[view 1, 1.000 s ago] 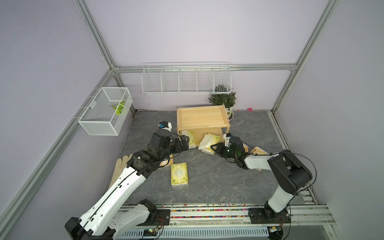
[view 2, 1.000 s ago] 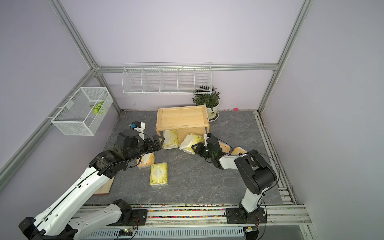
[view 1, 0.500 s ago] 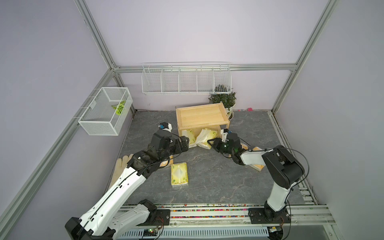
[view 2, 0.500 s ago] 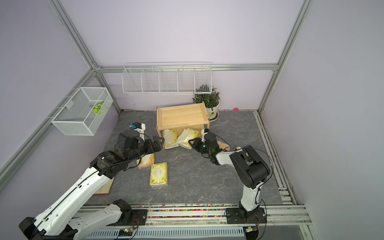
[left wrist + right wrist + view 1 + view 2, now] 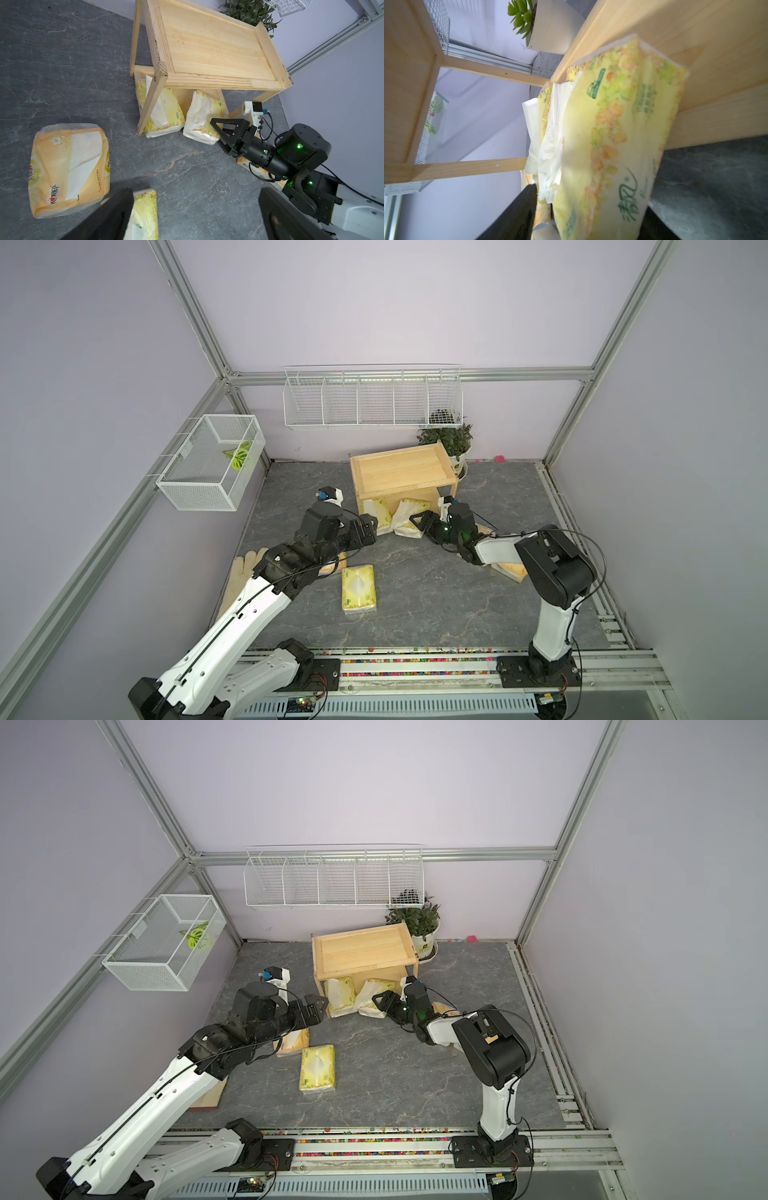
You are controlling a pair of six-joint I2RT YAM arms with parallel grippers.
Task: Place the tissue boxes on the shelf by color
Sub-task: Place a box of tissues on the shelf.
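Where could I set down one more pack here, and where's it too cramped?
Bare: the shelf's top tray, and the grey floor between the lone yellow pack and the right arm. Crowded: the shelf's front, where two packs, the left tool and the right tool sit close.

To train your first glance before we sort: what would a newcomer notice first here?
The pale wooden shelf at the rear, its top tray bare, with two lemon-yellow tissue packs leaning at its lower tier. The right gripper stands open beside one; another lemon-yellow pack lies flat mid-floor.
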